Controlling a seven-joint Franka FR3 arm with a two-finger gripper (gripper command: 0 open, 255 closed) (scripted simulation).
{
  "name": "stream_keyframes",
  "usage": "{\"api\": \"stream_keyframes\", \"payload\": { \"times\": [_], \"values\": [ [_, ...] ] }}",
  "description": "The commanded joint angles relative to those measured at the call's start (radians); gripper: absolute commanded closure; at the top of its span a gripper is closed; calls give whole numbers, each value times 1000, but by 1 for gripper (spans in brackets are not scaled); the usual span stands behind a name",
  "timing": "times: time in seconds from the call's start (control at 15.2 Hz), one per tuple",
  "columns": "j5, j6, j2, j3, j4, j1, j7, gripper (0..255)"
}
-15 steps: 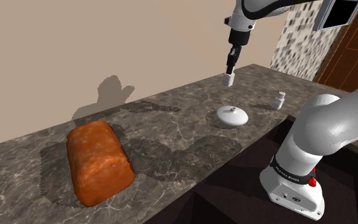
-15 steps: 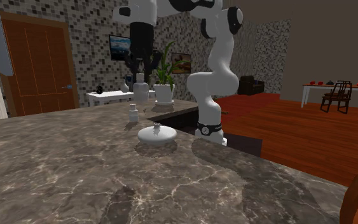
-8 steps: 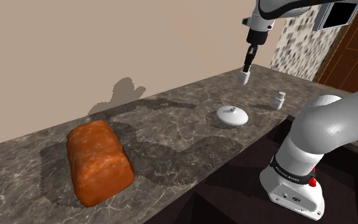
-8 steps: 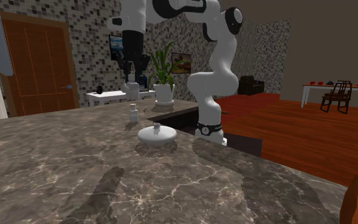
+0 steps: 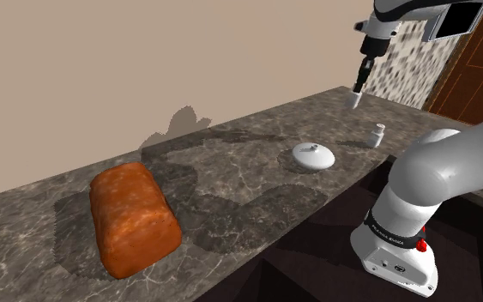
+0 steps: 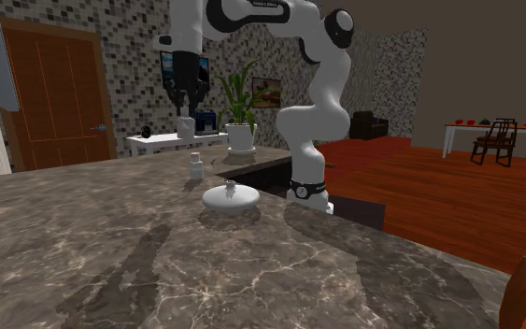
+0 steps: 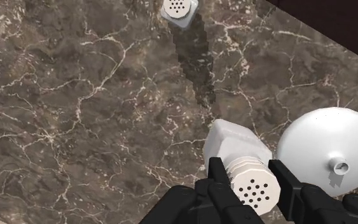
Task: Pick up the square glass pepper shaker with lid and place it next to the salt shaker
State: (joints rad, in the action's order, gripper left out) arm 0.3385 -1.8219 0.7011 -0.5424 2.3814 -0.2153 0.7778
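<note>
Fingers (image 7: 224, 184) clasp white square pepper shaker (image 7: 236, 151) w/ perforated round lid (image 7: 255, 189), seemingly clear of counter (image 7: 95, 114).

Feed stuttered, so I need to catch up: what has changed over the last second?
The pincer, shut on the pepper shaker, carried it toward the shoulder view's right, above the counter and nearer the salt shaker. The grip is unchanged. The salt shaker, white lid and loaf stayed put.

A home: marble counter (image 5: 231, 176), wooden door (image 6: 55, 98) (potted plant (image 6: 241, 112) too)
</note>
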Motion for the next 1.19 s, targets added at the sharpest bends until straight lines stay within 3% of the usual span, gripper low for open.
{"api": "stream_keyframes", "payload": {
  "times": [0.0,0.53,0.92,1.12],
  "values": [
    [16,-5,-14,-43,-19,-8,47,255],
    [45,-17,-120,-249,-166,-3,258,255],
    [4,-32,-256,-461,-327,66,445,255],
    [9,-72,-258,-476,-291,67,444,255]
  ]
}}
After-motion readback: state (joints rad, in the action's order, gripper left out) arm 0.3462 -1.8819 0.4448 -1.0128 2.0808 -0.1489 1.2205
